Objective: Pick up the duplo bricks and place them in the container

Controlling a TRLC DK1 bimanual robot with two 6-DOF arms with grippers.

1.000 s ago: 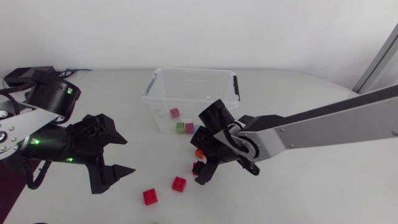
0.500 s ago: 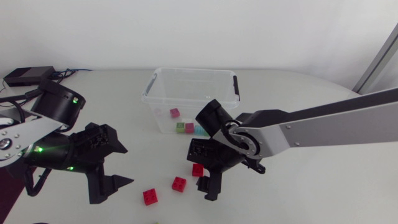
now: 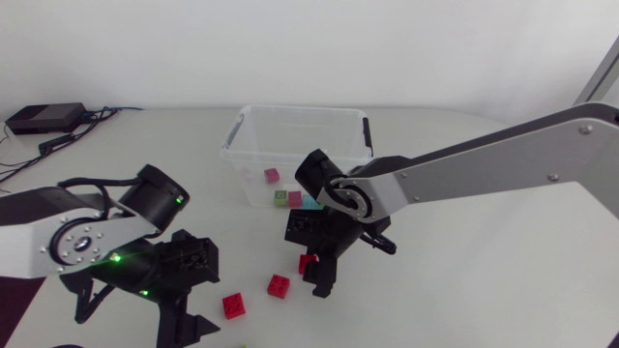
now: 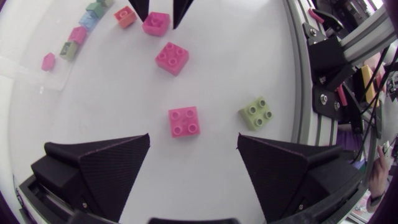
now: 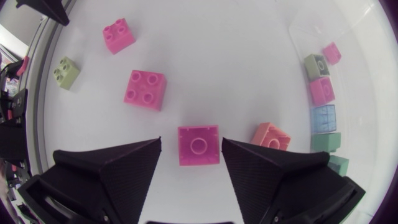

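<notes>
Low over the table, my right gripper (image 3: 311, 266) (image 5: 191, 146) stands open astride a red duplo brick (image 3: 308, 263) (image 5: 199, 145), with a sliver of table showing on one side. An orange brick (image 5: 270, 135) lies just beside it. Two more red bricks (image 3: 279, 286) (image 3: 233, 305) lie nearer the front. My left gripper (image 3: 198, 295) (image 4: 194, 146) is open above the table, with one red brick (image 4: 184, 121) just ahead of its fingers and a green brick (image 4: 257, 113) off to one side. The clear container (image 3: 295, 126) holds several small bricks (image 3: 272, 176).
The container's black lid clip (image 3: 367, 132) faces my right arm. A black box with cables (image 3: 44, 118) sits at the table's far left. The table's front edge runs close behind the green brick (image 5: 66, 72).
My right gripper has settled over the red brick and its fingers have drawn closer together. My left arm has swung down toward the front, nearer the loose red bricks.
</notes>
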